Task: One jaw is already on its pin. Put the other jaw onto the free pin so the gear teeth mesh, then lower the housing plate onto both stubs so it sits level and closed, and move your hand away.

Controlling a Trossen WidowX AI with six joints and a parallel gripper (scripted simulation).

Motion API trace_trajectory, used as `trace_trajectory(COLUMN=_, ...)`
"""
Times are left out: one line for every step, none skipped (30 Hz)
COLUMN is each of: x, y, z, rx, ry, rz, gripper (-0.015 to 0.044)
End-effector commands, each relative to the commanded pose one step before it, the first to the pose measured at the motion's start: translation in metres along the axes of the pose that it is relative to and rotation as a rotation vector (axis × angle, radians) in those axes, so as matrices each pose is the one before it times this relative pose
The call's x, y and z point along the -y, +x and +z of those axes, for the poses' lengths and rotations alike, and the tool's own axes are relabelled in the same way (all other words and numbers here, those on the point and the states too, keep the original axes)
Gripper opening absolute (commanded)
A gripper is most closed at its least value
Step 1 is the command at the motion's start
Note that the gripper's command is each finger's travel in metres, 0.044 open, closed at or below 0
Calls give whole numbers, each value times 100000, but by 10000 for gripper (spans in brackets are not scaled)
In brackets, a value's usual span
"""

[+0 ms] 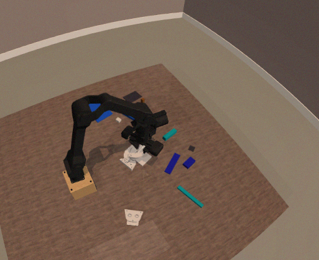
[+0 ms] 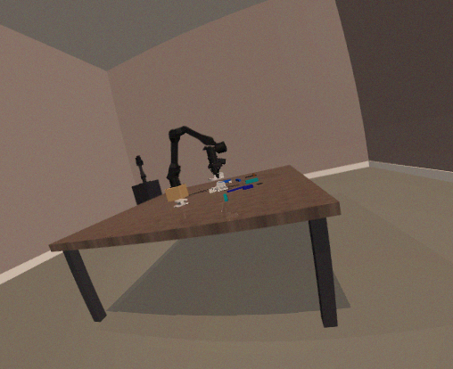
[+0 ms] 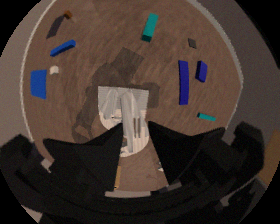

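My gripper [image 1: 140,149] [image 2: 218,176] [image 3: 135,124] points down above the white gripper base and is shut on a long white jaw [image 3: 128,116]. In the exterior view the held piece shows just under the fingers, above the base. The white base [image 1: 145,159] [image 2: 218,189] [image 3: 142,96] stands on the table, with a square foot and a part with small holes. Another pale jaw [image 3: 110,104] shows beside the held one. The pins, the gear teeth and any contact between the jaws are too small or hidden. The white housing plate [image 1: 133,216] [image 2: 181,202] lies apart on the table, with two round marks.
Teal bars [image 1: 169,134] [image 1: 190,196] [image 3: 150,27] and dark blue blocks [image 1: 172,163] [image 1: 189,162] [image 3: 184,82] lie right of the base. Blue pieces [image 1: 104,116] [image 3: 38,84], a small white block [image 1: 118,119] [image 3: 54,70] and an orange piece [image 1: 142,100] lie behind.
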State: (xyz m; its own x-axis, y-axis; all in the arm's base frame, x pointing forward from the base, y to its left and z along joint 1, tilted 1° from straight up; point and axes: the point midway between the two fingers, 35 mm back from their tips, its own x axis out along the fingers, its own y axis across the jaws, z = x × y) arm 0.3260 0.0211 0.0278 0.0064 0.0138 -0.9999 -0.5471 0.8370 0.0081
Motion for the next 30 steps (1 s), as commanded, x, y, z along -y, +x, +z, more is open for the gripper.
trace_trajectory(x=55, y=306, z=63, rx=77, ry=363, rz=-220, gripper=134)
trace_trajectory(x=5, y=166, z=9, rx=0, ry=-3, rz=0, gripper=134)
trace_trajectory(x=5, y=166, z=9, rx=0, ry=-3, rz=0, gripper=134)
trace_trajectory(x=4, y=165, z=8, rx=0, ry=-3, rz=0, gripper=134)
trace_trajectory(x=4, y=165, z=7, rx=0, ry=-3, rz=0, gripper=134)
trace_trajectory(x=3, y=165, z=6, rx=0, ry=-3, rz=0, gripper=134)
trace_trajectory(x=3, y=165, z=5, rx=0, ry=-3, rz=0, gripper=134)
trace_trajectory(x=2, y=165, z=4, rx=0, ry=-3, rz=0, gripper=134)
trace_trajectory(x=2, y=165, z=4, rx=0, ry=-3, rz=0, gripper=134)
trace_trajectory(x=2, y=165, z=3, rx=0, ry=-3, rz=0, gripper=134)
trace_trajectory(x=1, y=164, z=2, rx=0, ry=-3, rz=0, gripper=134)
trace_trajectory(x=1, y=164, z=1, rx=-1, ry=-3, rz=0, gripper=134)
trace_trajectory(x=0, y=164, z=0, rx=-1, ry=-3, rz=1, gripper=134)
trace_trajectory(x=0, y=164, z=-1, rx=-1, ry=-3, rz=1, gripper=134)
trace_trajectory(x=-1, y=163, z=-1, rx=-1, ry=-3, rz=1, gripper=134)
trace_trajectory(x=-1, y=163, z=-2, rx=-1, ry=-3, rz=1, gripper=134)
trace_trajectory(x=-2, y=163, z=-3, rx=-1, ry=-3, rz=1, gripper=134)
trace_trajectory(x=-2, y=163, z=-4, rx=-1, ry=-3, rz=1, gripper=134)
trace_trajectory(x=-3, y=163, z=-5, rx=-1, ry=-3, rz=1, gripper=134)
trace_trajectory(x=-3, y=163, z=-5, rx=-1, ry=-3, rz=1, gripper=134)
trace_trajectory(x=-4, y=162, z=-6, rx=-1, ry=-3, rz=1, gripper=134)
trace_trajectory(x=-4, y=162, z=-7, rx=-1, ry=-3, rz=1, gripper=134)
trace_trajectory(x=-4, y=162, z=-8, rx=-1, ry=-3, rz=1, gripper=134)
trace_trajectory(x=-5, y=162, z=-9, rx=-1, ry=-3, rz=1, gripper=134)
trace_trajectory(x=-5, y=161, z=-9, rx=-1, ry=-3, rz=1, gripper=134)
trace_trajectory(x=-6, y=161, z=-10, rx=-1, ry=-3, rz=1, gripper=134)
trace_trajectory(x=-6, y=161, z=-11, rx=-1, ry=-3, rz=1, gripper=134)
trace_trajectory(x=-7, y=160, z=-12, rx=-2, ry=-3, rz=1, gripper=134)
trace_trajectory(x=-6, y=129, z=-10, rx=-1, ry=-3, rz=1, gripper=134)
trace_trajectory(x=-4, y=77, z=-6, rx=-1, ry=-2, rz=1, gripper=134)
